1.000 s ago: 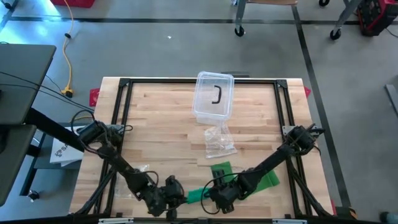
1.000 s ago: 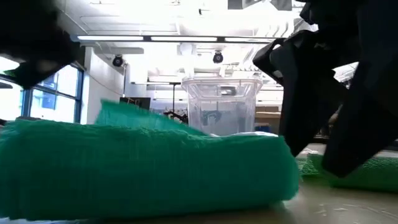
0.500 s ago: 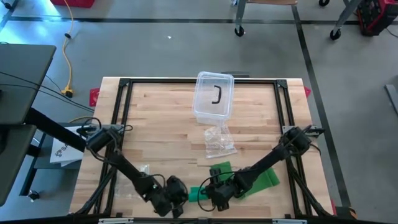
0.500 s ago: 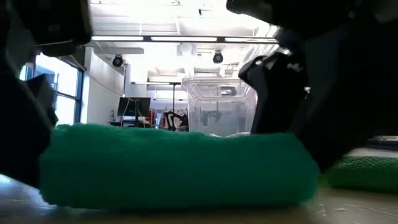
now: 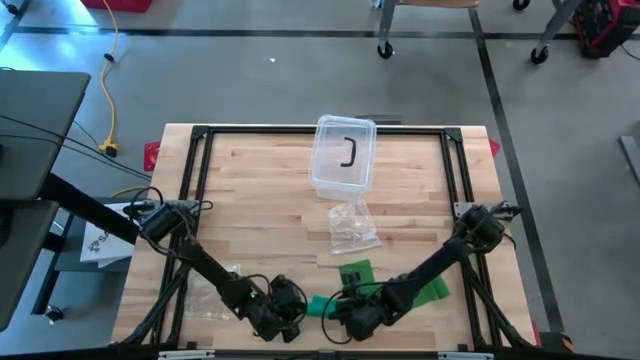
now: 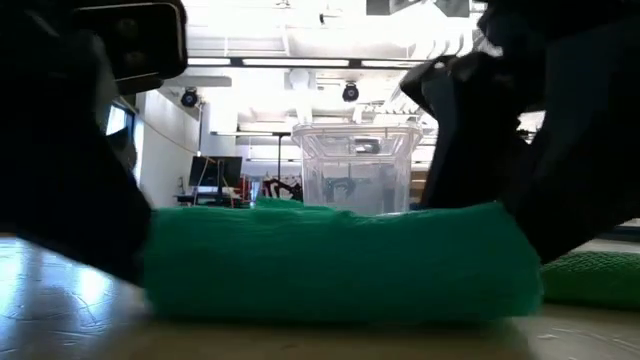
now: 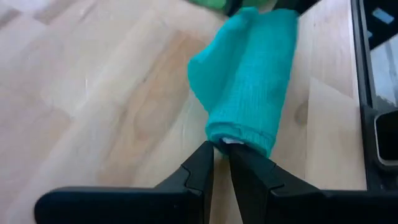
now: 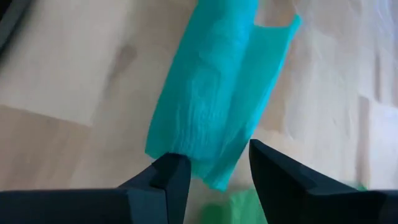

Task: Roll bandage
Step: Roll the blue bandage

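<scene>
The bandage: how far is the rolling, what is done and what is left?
Done: part of the green bandage already forms a thick roll near the table's front edge. In hand: the left pincer is nearly shut on one end of it, and the right pincer straddles the other end, fingers apart. Left: a loose flap lies unrolled at the roll between the pincers.

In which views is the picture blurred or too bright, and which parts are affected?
Low view: ceiling lights glare white, both arms show as dark silhouettes, and the bandage up close looks soft. Left wrist view: the table is blurred and washed pale. Right wrist view: the bandage's far end is soft. High view: evenly lit.
</scene>
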{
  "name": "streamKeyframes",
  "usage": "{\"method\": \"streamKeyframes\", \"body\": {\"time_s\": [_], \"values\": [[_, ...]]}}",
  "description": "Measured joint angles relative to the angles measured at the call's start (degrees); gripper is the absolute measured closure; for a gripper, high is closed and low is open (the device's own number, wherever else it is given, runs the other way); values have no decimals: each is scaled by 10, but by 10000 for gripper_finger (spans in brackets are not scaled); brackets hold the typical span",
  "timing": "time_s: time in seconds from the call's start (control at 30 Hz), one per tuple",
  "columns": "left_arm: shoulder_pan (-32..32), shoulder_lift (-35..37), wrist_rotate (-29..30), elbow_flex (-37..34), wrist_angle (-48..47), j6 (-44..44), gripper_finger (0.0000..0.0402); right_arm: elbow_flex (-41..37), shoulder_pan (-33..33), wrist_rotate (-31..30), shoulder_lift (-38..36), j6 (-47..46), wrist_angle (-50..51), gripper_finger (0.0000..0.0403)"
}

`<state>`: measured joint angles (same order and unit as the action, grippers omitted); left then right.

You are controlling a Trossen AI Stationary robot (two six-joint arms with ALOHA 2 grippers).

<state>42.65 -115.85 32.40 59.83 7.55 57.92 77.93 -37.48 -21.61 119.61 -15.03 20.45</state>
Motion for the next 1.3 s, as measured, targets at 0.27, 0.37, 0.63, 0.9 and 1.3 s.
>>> {"method": "streamKeyframes", "body": {"time_s": [0.27,0.37,0.63,0.9,1.3], "values": [[1,0,-2,1,-6,-11,353,0,1,13,-32,-44,74,250],[8,0,0,1,-8,-10,353,1,1,22,-53,-60,101,250],[36,7,55,1,-5,5,353,1,35,39,-62,-156,62,250],[41,7,70,0,33,5,353,1,94,134,-1,-135,-70,262],[42,7,82,0,33,108,271,0,89,126,4,-135,-87,390]]}}
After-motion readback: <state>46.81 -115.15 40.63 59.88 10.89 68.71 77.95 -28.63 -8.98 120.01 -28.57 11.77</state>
